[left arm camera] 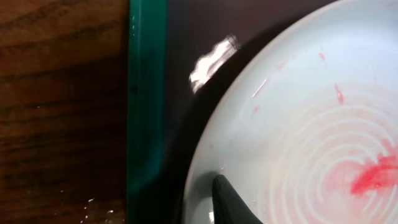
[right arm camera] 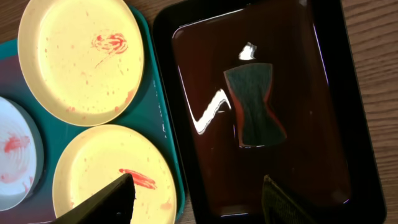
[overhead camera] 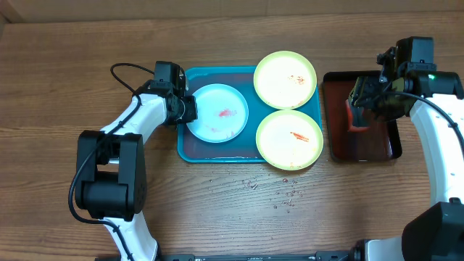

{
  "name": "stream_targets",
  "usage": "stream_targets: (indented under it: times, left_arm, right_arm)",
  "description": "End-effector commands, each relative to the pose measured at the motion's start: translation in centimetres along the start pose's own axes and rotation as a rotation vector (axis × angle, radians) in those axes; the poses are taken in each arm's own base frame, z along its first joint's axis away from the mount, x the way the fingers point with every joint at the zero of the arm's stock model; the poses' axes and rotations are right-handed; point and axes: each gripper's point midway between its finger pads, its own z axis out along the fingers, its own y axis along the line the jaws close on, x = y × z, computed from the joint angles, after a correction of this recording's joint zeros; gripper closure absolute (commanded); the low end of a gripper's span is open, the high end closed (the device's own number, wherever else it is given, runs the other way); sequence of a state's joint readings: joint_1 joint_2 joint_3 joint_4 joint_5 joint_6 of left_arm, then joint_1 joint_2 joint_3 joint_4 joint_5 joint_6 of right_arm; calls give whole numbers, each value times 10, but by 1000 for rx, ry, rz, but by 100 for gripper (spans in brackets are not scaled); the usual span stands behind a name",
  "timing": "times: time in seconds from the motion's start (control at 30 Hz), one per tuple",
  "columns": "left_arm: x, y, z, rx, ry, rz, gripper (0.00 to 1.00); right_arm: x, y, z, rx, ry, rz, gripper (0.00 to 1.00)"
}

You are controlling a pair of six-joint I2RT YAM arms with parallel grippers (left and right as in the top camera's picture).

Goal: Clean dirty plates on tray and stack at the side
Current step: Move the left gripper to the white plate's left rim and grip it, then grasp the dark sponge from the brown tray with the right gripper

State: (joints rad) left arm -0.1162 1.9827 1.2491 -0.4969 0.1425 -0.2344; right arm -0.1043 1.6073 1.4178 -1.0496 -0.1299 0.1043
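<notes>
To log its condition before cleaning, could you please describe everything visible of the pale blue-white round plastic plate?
The pale blue-white round plastic plate lies flat in the left half of the turquoise rectangular plastic tray. It looks glossy, with a raised rim and faint concentric rings in its centre. A red smear marks the middle, with thin streaks nearer the rim. A dark fingertip of the left gripper lies over its left edge.

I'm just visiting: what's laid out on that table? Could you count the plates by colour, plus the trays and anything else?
Pale blue-white plate: 1
Yellow-green plates: 2
Turquoise tray: 1
Dark red-black tray: 1
Sponge, lying in the dark tray: 1
Total: 6
</notes>
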Motion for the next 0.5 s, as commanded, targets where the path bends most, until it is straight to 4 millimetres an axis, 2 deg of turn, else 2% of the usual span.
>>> stream_targets:
  times: [0.0, 0.1, 0.2, 0.3, 0.47]
  left_arm:
    - [18, 2, 9, 18, 48, -16, 94]
    - [17, 2, 9, 19, 44, -15, 95]
    - [16, 5, 9, -4, 39, -15, 96]
    - [17, 6, 9, -7, 41, -15, 96]
    - [17, 6, 9, -8, 42, -16, 96]
  right_arm:
    - [-8, 0, -8, 3, -32, 0, 33]
    - [-10, -4, -8, 28, -40, 31, 37]
    - [-13, -20, -10, 118, -68, 151, 43]
    - [-14, -22, -8, 125, -70, 185, 47]
    - [-13, -33, 18, 141, -17, 208, 48]
